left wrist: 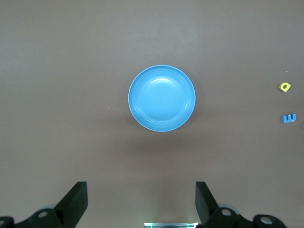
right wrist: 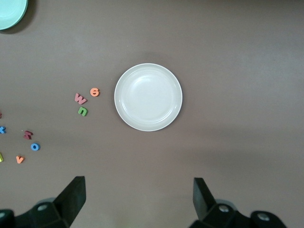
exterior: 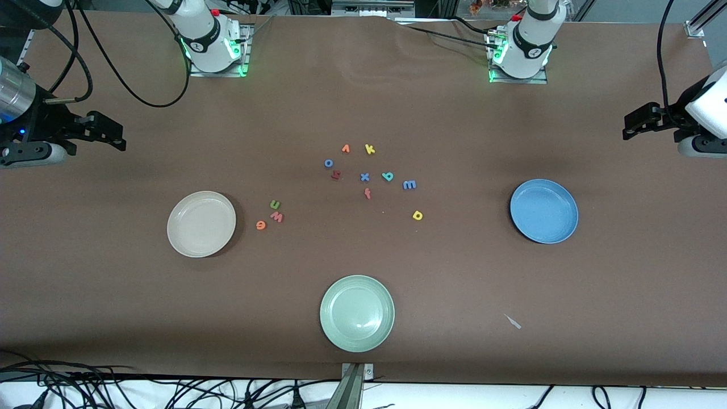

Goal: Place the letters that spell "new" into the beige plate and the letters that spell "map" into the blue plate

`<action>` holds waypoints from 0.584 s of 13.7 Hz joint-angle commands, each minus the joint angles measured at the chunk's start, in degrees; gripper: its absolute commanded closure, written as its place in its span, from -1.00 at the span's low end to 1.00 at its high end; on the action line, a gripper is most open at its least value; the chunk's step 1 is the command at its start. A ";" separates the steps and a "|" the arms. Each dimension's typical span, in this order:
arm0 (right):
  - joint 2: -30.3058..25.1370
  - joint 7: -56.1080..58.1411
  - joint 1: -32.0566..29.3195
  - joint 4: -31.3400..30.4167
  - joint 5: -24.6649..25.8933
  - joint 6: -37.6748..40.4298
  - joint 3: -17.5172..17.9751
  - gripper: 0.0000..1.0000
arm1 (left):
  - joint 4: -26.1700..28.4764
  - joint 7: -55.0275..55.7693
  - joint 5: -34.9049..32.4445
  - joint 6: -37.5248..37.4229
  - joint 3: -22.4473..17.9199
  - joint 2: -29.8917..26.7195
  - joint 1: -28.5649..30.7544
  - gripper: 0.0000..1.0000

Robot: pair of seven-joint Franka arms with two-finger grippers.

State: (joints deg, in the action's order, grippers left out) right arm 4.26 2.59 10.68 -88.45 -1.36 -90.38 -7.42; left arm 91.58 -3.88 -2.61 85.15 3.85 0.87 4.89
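The green n (exterior: 275, 204), pinkish w (exterior: 277, 216) and orange e (exterior: 261, 225) lie together beside the empty beige plate (exterior: 201, 223). The light blue m (exterior: 409, 184), teal a (exterior: 388, 176) and yellow p (exterior: 417, 215) lie mid-table, well apart from the empty blue plate (exterior: 543, 211). My right gripper (exterior: 116, 135) hangs open, holding nothing, over bare table at the right arm's end. Its wrist view shows the beige plate (right wrist: 148, 97). My left gripper (exterior: 629, 128) hangs open, holding nothing, over the left arm's end. Its wrist view shows the blue plate (left wrist: 162, 98).
Other letters are scattered mid-table: an orange v (exterior: 346, 149), yellow k (exterior: 370, 149), blue o (exterior: 328, 163), blue x (exterior: 364, 177) and red f (exterior: 367, 193). A pale green plate (exterior: 356, 313) sits nearest the front camera. A small white scrap (exterior: 513, 321) lies beside it.
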 commanded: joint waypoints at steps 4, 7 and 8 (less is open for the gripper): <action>0.40 0.05 0.39 1.26 1.62 0.82 0.21 -1.00 | 1.41 -1.48 0.94 0.63 -0.15 -1.31 0.12 -1.00; 0.22 -0.74 0.48 1.17 1.45 1.16 0.21 -1.00 | 1.41 -1.48 0.94 0.63 -0.24 -1.31 0.12 -1.00; 0.13 -0.75 0.57 1.17 1.10 0.99 0.21 -1.00 | 1.41 -1.48 0.94 0.63 -0.15 -1.31 0.12 -1.00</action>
State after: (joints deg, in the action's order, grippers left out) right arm 4.26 2.57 10.82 -88.45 -0.79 -90.37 -7.28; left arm 91.62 -3.88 -2.61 85.15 3.85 0.87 4.89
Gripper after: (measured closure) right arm 0.000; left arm 0.000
